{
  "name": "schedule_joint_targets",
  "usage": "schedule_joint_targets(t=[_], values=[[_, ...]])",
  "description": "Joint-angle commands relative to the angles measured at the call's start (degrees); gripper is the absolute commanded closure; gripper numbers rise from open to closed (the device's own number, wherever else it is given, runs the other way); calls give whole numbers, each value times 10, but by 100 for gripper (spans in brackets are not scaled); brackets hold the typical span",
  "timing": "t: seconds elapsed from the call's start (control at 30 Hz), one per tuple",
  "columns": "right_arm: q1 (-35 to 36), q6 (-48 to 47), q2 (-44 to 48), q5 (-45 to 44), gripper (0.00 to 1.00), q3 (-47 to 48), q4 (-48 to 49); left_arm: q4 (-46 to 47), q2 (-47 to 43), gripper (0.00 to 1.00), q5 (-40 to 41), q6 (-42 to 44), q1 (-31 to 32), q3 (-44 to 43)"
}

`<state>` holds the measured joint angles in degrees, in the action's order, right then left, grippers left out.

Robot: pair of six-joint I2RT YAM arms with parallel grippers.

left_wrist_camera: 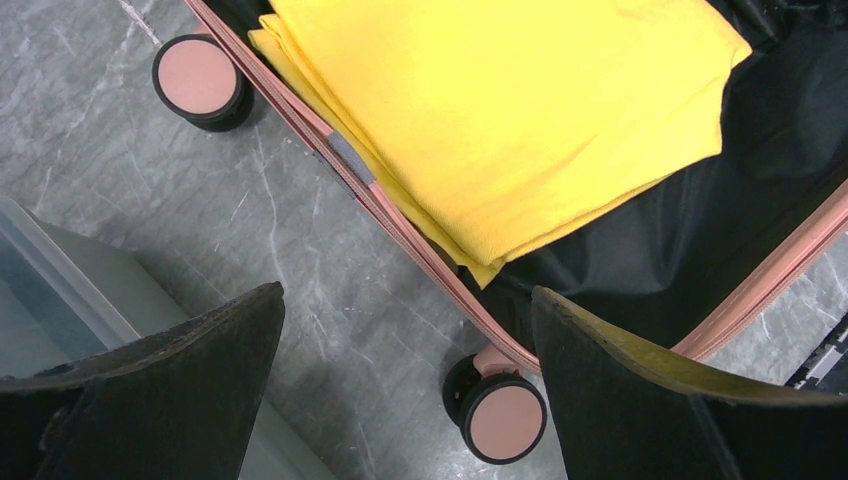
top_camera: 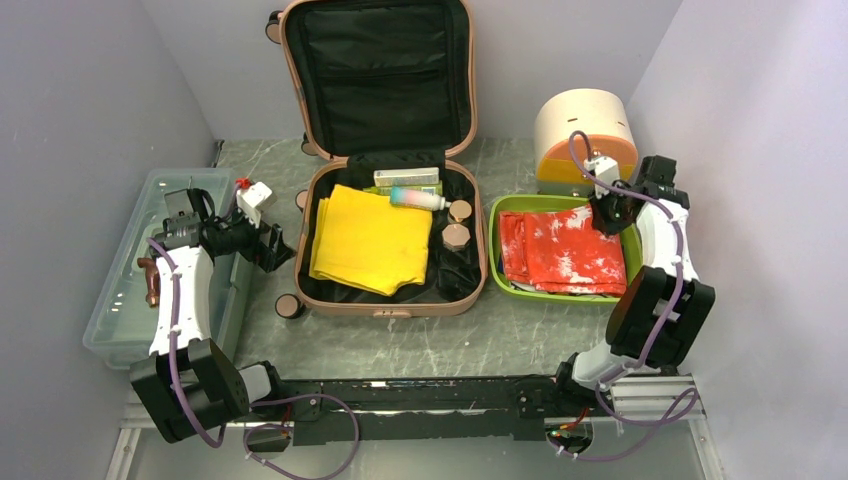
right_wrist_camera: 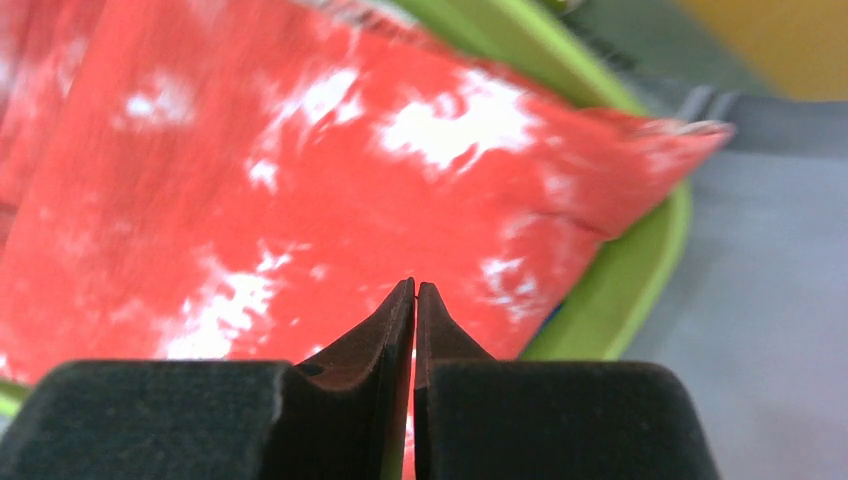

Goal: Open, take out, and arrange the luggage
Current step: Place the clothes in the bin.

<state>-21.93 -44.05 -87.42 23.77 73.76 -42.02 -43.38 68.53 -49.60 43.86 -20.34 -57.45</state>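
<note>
On a grey marbled table, the right gripper is pinched shut on nothing, over the red cloth in the green tray. The left gripper gapes wide beside the open suitcase at centre. Unpacking looks midway; next, probably, the left reaches in for the yellow cloth.

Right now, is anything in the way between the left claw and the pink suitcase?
No, nothing visible. The left claw hangs open right beside the luggage's left rim, and only tabletop shows between them. The luggage lies open, so the yellow cloth inside is uncovered.
</note>
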Motion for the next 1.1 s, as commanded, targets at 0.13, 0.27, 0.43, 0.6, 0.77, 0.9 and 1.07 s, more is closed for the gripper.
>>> schedule_joint_targets(t=[0.13,0.27,0.43,0.6,0.77,0.9,1.07], values=[[6,-119,-42,27,91,-27,-159,-17,17,1,-16,-1,27,-23],[13,-96,24,42,81,-9,-161,-36,45,1,124,26,157,-68],[44,-57,92,110,38,54,-188,-51,133,1,258,41,309,-175],[73,-38,138,220,0,46,-158,-75,240,1,281,59,440,-288],[78,46,193,254,0,-12,-29,-124,353,1,252,88,543,-365],[78,69,218,253,0,-42,4,-138,408,1,257,122,590,-362],[78,82,233,250,0,-68,23,-206,454,1,216,147,602,-382]])
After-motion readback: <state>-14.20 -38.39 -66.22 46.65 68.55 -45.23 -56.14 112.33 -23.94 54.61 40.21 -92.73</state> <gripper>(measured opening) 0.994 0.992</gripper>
